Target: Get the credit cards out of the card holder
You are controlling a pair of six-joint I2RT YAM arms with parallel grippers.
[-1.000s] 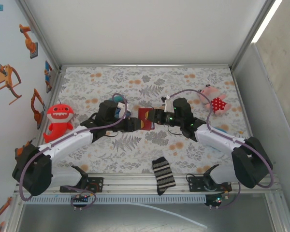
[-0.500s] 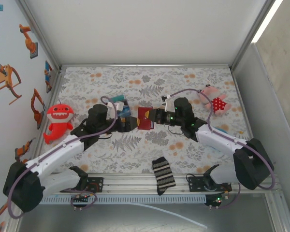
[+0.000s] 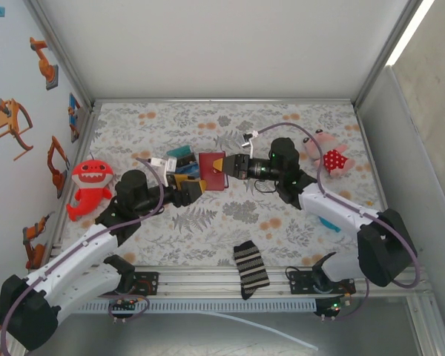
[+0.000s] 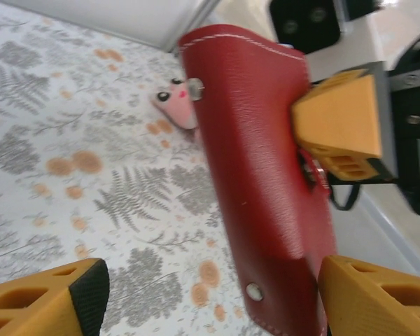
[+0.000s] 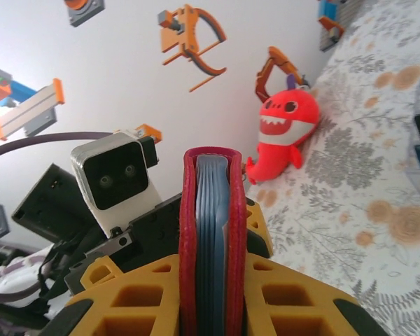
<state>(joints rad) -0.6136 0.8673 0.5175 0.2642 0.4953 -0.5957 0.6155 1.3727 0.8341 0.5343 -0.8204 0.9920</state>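
White arm links (image 3: 81,252), black joints (image 3: 133,194), purple cables (image 3: 417,261), orange latticed claw fingers (image 5: 126,308), black rubber pads (image 4: 91,294)

Dark-red card holder (image 4: 266,175) over fern-print cloth (image 4: 70,140), spread orange fingers (image 4: 35,297) below.

card holder (image 5: 211,210) btm cut off at frame edge, inside hidden

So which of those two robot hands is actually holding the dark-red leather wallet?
The right hand, clamped on the dark-red folding wallet; the left hand stands open, gripping nothing.
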